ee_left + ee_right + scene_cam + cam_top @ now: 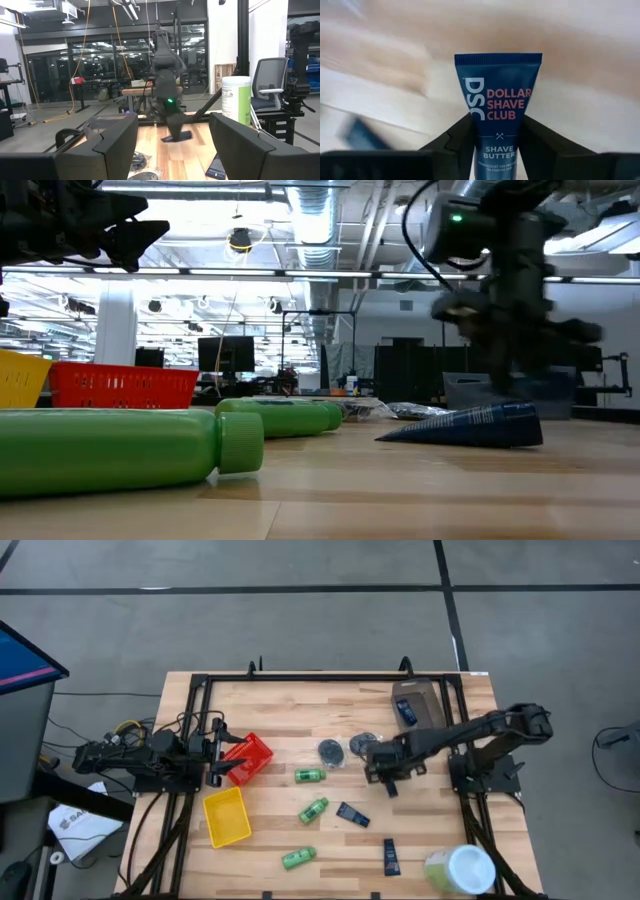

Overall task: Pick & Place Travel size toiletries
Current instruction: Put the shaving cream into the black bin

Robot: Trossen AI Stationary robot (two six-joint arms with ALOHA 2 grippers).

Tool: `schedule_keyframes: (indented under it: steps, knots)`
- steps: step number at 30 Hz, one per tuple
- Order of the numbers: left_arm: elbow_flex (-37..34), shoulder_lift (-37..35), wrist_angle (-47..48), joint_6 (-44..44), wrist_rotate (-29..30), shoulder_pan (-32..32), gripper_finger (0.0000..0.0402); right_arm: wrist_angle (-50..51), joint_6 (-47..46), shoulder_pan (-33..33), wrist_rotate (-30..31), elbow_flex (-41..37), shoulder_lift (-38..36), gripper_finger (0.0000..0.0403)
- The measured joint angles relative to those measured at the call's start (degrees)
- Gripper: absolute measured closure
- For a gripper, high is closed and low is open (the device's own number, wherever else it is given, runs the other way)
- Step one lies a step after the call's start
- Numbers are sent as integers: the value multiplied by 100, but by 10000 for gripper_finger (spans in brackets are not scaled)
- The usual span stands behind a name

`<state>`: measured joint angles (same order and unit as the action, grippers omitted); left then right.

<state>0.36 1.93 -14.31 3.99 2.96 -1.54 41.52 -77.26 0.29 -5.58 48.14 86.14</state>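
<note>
The left hand [228,762] waited at the counter's [300,705] left edge, its fingers apart, just beside the red bin [249,757], with the yellow bin [227,817] near it toward the front. Three green bottles [309,775] lay on the boards across the middle, along with two dark discs [331,751] and, further front, two loose blue tubes [352,814], the two discs close to each other. The right hand [388,783] stood right of the discs, clamped on a blue tube [498,107] marked Dollar Shave Club, held between both fingers above the wood. Another blue tube lay in the grey-brown bin [420,703] at the back right, and the pale green-and-white tub [460,870] stood at the front right corner
</note>
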Motion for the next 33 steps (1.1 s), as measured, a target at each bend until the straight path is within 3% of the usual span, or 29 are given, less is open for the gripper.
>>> schedule_keyframes:
  steps: [15, 19, 27, 33]
  knots:
    - [0, 0, -23, 0, 1, 0, 160, 591, 2843, -2572, -11, 1449, -755, 284]
    - [0, 0, -28, 0, 0, 0, 160, 1259, 3579, -3226, 406, 2065, -675, 285]
    - [0, 0, -37, 0, 0, 0, 160, 2229, 4038, -4233, 1215, 2563, -240, 285]
    - [-1, 0, -37, 0, 0, 0, 160, 2676, 4119, -4514, 1616, 2564, 381, 285]
